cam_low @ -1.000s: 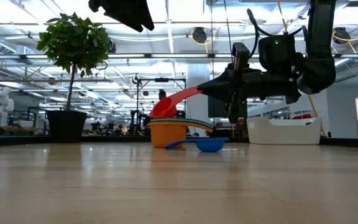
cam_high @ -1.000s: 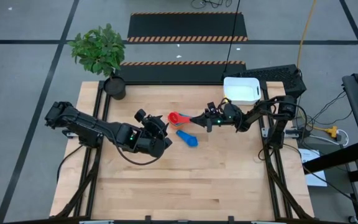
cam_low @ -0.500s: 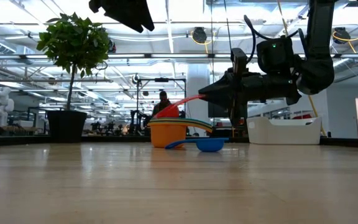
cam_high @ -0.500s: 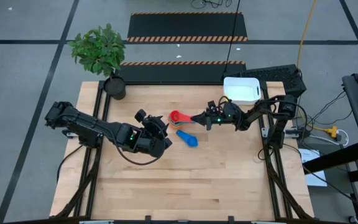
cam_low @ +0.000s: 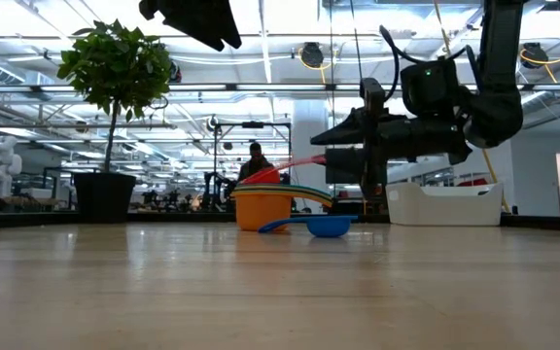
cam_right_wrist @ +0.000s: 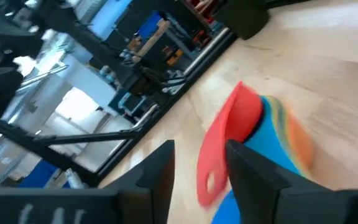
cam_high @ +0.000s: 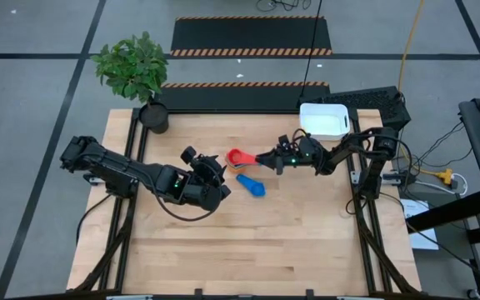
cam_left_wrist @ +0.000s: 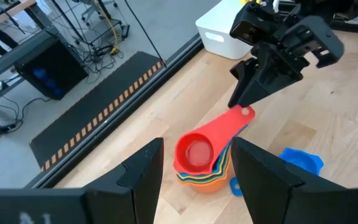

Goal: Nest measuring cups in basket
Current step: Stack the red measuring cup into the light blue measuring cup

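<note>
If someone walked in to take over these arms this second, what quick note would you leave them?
Right hand: open at the red cup's handle, no grip.
Left hand: open, empty, raised beside the stack.
Done: red cup sits on top of the nested stack mid-table.
Left: one blue cup lies loose on the wood; the white basket at the far right edge holds no cups yet.

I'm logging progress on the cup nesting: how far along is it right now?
Done: the red cup sits on top of the stack on the table. In hand: the right gripper has its fingers open at the red handle. Left: one blue cup lies loose, and the basket holds no cups. The left gripper waits beside the stack.
</note>
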Motion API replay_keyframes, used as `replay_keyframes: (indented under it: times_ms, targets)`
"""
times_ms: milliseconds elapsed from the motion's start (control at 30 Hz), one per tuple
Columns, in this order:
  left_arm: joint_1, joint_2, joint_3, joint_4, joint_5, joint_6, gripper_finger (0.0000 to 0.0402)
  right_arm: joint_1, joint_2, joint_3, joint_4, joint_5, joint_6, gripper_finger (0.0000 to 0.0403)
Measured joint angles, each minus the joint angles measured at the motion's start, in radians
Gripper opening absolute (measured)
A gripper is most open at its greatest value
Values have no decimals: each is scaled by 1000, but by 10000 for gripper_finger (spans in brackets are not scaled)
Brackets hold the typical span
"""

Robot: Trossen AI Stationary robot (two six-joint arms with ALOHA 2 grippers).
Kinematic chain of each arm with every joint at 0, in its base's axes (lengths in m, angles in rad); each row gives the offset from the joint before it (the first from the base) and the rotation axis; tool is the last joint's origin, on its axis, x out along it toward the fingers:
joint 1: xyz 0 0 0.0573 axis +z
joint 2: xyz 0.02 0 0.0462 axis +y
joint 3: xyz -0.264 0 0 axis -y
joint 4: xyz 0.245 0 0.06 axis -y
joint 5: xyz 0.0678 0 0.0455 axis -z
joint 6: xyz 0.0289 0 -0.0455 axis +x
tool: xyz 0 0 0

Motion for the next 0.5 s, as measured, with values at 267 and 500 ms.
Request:
replay_keyframes:
  times_ms: [267, 500]
  targets:
    - [0, 0, 0, -1, 0, 0, 191, -35, 0, -26, -20, 5, -24, 177]
    - [0, 0, 0, -2, 1, -1, 191, -49, -8, -34, -20, -13, -100, 206]
